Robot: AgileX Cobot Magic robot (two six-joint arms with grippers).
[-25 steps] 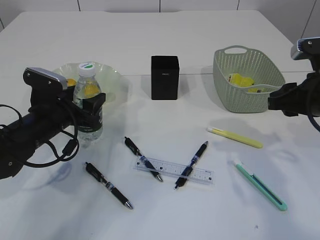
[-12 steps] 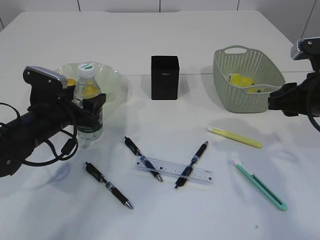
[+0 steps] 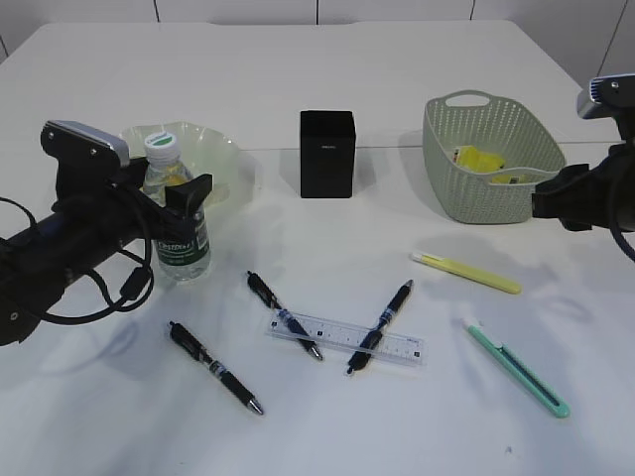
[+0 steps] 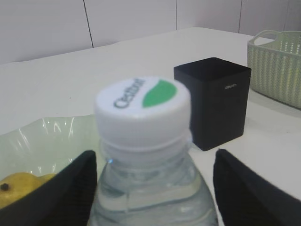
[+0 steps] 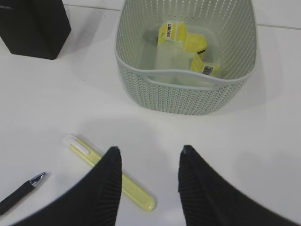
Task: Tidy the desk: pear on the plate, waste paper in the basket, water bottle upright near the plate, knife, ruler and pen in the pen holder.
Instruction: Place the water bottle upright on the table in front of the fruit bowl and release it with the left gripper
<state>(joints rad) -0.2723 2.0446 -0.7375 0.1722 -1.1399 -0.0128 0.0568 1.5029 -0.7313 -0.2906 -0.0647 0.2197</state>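
The left gripper point(image 4: 153, 188) stands open with its jaws on either side of the water bottle point(image 3: 177, 223), clear of its sides; the bottle stands upright between them on the desk point(image 3: 327, 426). Just beyond it lies the plate point(image 3: 223, 159), with the pear point(image 4: 21, 186) on it, so I judge both steps done. Farther from this gripper, toward the middle, lie three pens point(image 3: 213, 369) and the ruler point(image 3: 344, 338), all loose, and the pen holder point(image 3: 327, 153) looks unfilled.

The right gripper point(image 5: 146, 183) hangs open and holds nothing. Just below it lies a yellow knife point(image 5: 110, 178), a green knife point(image 3: 516, 367) off to the side. Ahead, the basket point(image 5: 186, 94) already holds the waste paper point(image 5: 186, 44).
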